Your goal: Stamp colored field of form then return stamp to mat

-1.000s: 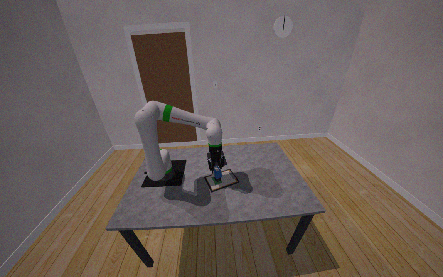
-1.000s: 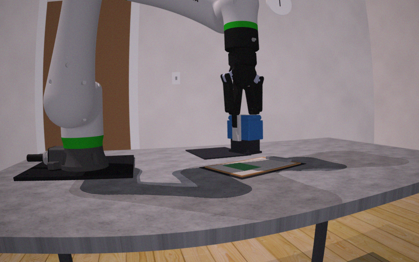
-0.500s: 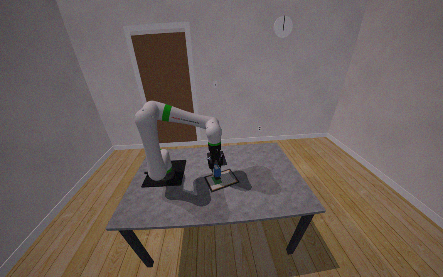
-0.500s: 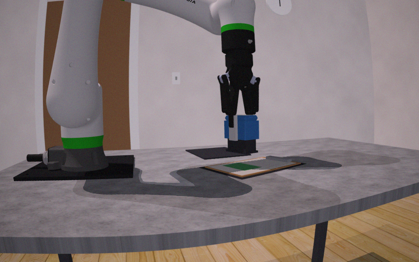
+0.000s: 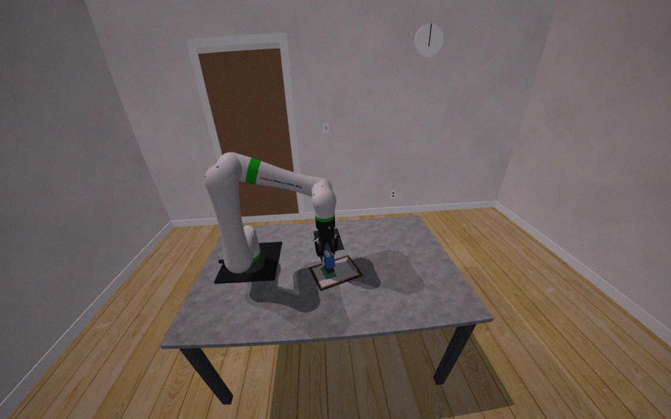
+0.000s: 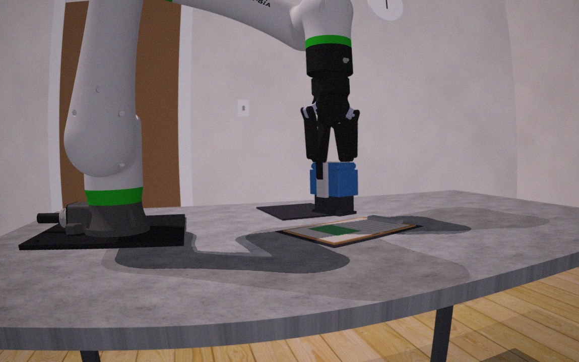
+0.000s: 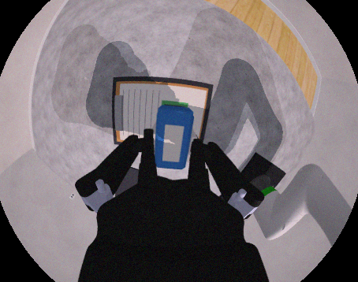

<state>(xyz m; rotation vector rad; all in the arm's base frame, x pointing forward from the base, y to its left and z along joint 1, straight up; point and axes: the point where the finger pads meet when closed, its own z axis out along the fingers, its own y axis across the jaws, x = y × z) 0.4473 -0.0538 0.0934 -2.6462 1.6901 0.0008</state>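
The blue stamp (image 6: 334, 185) with a dark base hangs upright in my gripper (image 6: 330, 165), which is shut on its upper blue part. The stamp is held a little above the form (image 6: 349, 228), over its green field (image 6: 334, 230). In the wrist view the stamp (image 7: 173, 135) covers most of the field; only a green sliver (image 7: 175, 105) shows at its far end. The top view shows the stamp (image 5: 329, 260) over the left part of the form (image 5: 336, 272). The dark mat (image 6: 287, 210) lies bare behind the form. I see no print mark on the form.
The robot's base (image 6: 107, 220) stands on a black plate at the table's left. The form lies on a brown-edged board, with grey text lines (image 7: 139, 106) beside the field. The table's edge and the wooden floor lie beyond.
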